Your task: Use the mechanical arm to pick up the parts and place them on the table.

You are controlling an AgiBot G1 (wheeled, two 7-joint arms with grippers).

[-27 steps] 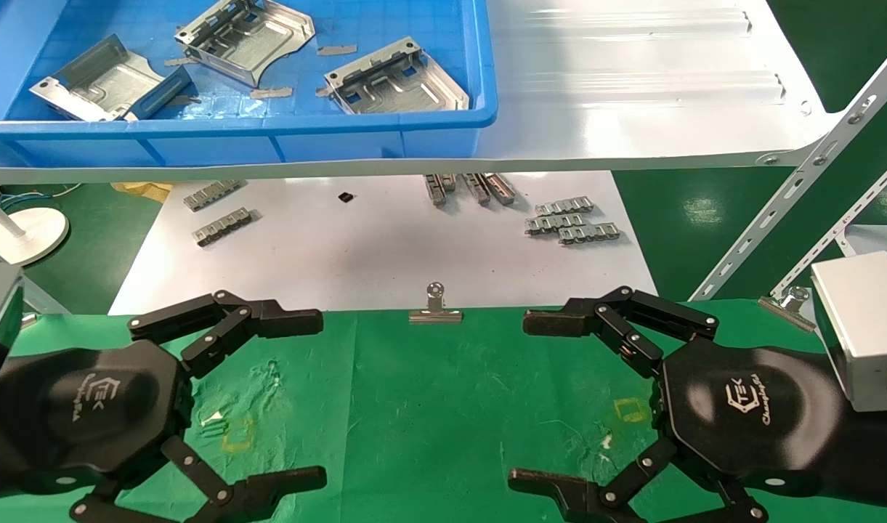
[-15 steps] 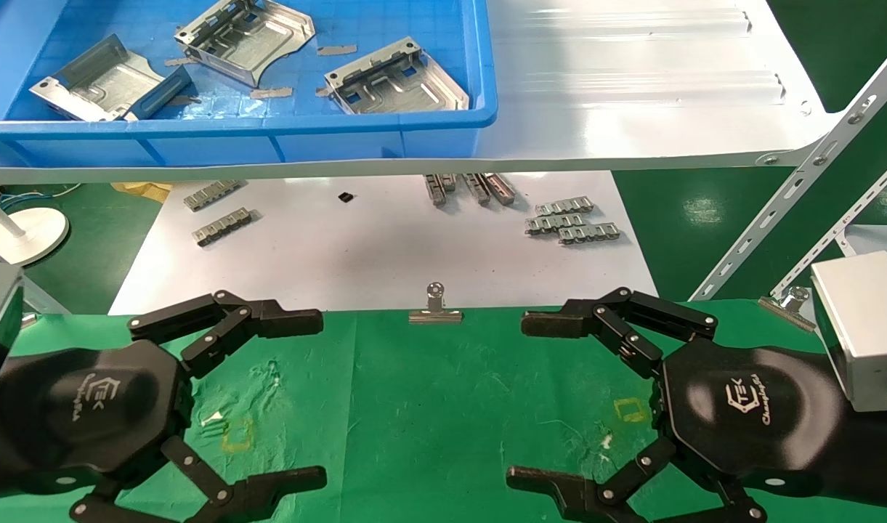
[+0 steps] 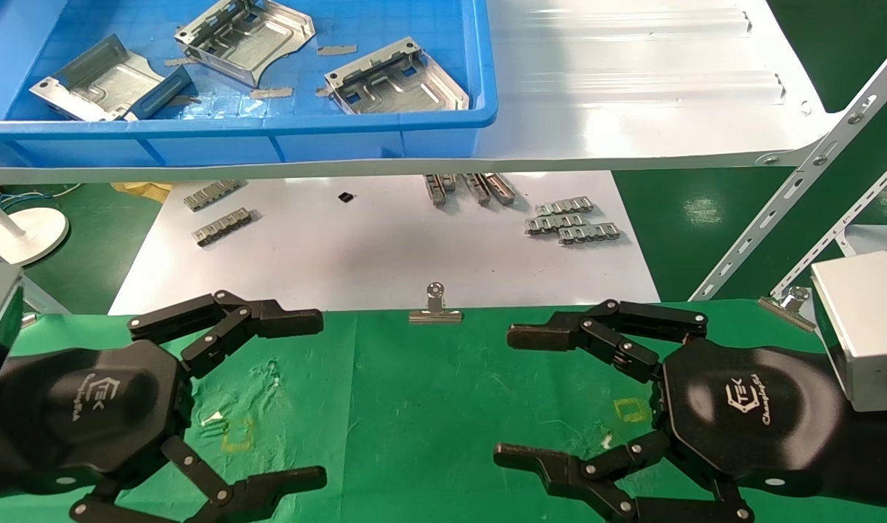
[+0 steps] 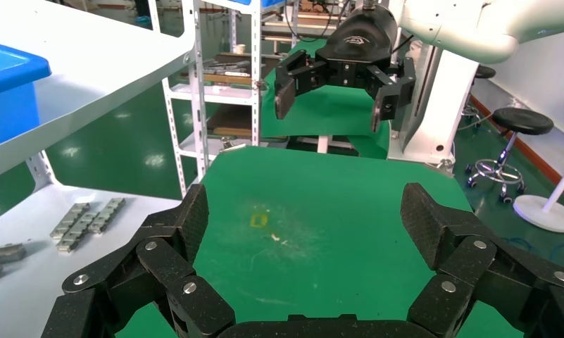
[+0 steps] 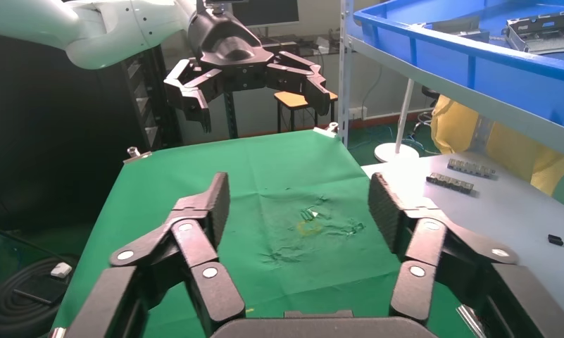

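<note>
Three silver sheet-metal parts lie in a blue bin (image 3: 232,127) on the white shelf: one at the left (image 3: 105,80), one at the middle back (image 3: 243,36), one at the right (image 3: 396,80). The green-cloth table (image 3: 428,407) lies below and nearer. My left gripper (image 3: 321,398) hovers over its left side, open and empty; its own view (image 4: 307,211) shows only cloth between the fingers. My right gripper (image 3: 505,396) hovers over the right side, open and empty, as its own view (image 5: 300,201) shows. Both are far from the parts.
The glossy white shelf (image 3: 632,87) overhangs a white board (image 3: 385,269) with grey link strips (image 3: 570,221). A binder clip (image 3: 434,309) holds the cloth's far edge. Slanted shelf braces (image 3: 792,189) stand at the right. A white lamp base (image 3: 25,232) sits at the left.
My right gripper's fingers have drawn a little closer together and reached slightly toward the middle. The left gripper and the parts have not moved.
</note>
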